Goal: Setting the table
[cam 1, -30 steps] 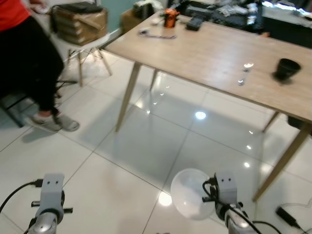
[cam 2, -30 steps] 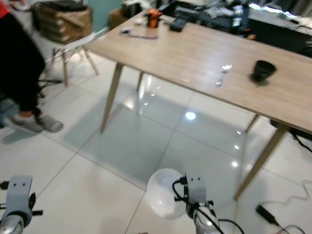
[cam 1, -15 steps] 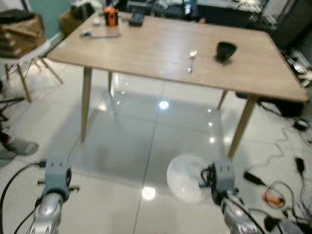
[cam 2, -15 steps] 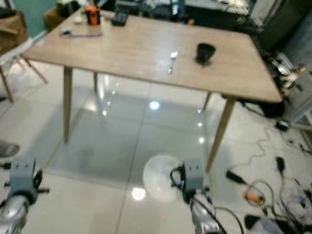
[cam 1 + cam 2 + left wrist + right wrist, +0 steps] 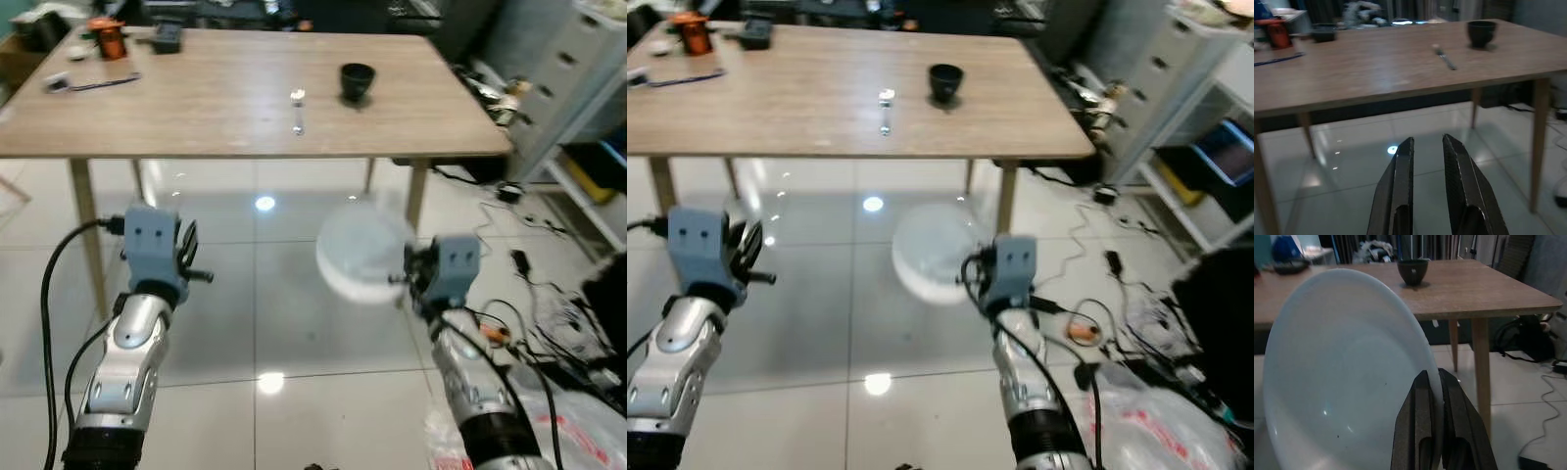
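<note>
The view has swung round to face the desk (image 5: 196, 98) squarely. Right pincer (image 5: 1436, 396), clamped on the white plate's (image 5: 1342, 382) rim, carries it ahead, short of the desk edge. Left pincer (image 5: 1427, 152), slightly parted, is empty. Placing comes next, likely beside the fork (image 5: 298, 108).

home/workrm | wood table (image 5: 235, 98) | tile floor (image 5: 294, 323) | loose cables (image 5: 558, 304) | drawer unit (image 5: 558, 69)

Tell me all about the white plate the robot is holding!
The white plate is round, smooth and a bit shiny, with a shallow dip inside. The right gripper pinches its rim between two black fingers, holding it up off the floor and tilted, in front of the wooden table. Nothing else touches it.
</note>
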`<state>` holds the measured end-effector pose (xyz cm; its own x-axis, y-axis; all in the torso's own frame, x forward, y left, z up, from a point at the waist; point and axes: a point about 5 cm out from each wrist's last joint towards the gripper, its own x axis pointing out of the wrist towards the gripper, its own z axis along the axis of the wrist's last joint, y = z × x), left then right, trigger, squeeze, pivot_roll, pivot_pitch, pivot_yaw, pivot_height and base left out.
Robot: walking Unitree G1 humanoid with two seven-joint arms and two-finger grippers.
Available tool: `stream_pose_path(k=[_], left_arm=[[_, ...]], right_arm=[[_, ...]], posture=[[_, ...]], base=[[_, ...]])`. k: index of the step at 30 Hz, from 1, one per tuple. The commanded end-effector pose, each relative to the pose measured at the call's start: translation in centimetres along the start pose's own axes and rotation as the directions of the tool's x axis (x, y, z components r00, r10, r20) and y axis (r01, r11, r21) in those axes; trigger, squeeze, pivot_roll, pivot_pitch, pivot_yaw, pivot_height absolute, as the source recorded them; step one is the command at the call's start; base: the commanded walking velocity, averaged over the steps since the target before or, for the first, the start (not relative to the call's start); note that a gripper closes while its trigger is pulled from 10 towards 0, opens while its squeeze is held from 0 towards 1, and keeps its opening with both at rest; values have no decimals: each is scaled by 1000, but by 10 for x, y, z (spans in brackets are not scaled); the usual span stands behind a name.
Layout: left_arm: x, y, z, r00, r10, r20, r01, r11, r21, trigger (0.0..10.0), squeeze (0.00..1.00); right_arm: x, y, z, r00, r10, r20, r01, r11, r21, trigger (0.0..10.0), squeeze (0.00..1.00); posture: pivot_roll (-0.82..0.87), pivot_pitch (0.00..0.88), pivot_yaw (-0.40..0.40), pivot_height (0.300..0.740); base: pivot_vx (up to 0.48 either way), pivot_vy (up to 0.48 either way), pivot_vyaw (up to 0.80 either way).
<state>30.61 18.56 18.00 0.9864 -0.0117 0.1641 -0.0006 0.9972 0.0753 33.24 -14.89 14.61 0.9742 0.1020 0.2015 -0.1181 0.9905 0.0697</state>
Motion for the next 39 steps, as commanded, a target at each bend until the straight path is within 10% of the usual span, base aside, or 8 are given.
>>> stream_pose_path(k=[1,24,39], left_arm=[[-1,0,7,1000,6,3,-6,1000,-3,10000,0],[3,3,37,996,58,69,-64,994,86,10000,0],[2,3,36,997,53,60,-59,994,92,10000,0]], right_arm=[[1,0,6,1000,-15,3,15,999,33,10000,0],[-2,52,53,976,175,132,-195,968,157,10000,0],[-1,51,51,982,163,95,-178,969,172,10000,0]], posture=[[9,66,32,740],[25,69,34,740],[31,73,38,740]], base=[[0,0,-781],[389,0,-136],[480,0,298]])
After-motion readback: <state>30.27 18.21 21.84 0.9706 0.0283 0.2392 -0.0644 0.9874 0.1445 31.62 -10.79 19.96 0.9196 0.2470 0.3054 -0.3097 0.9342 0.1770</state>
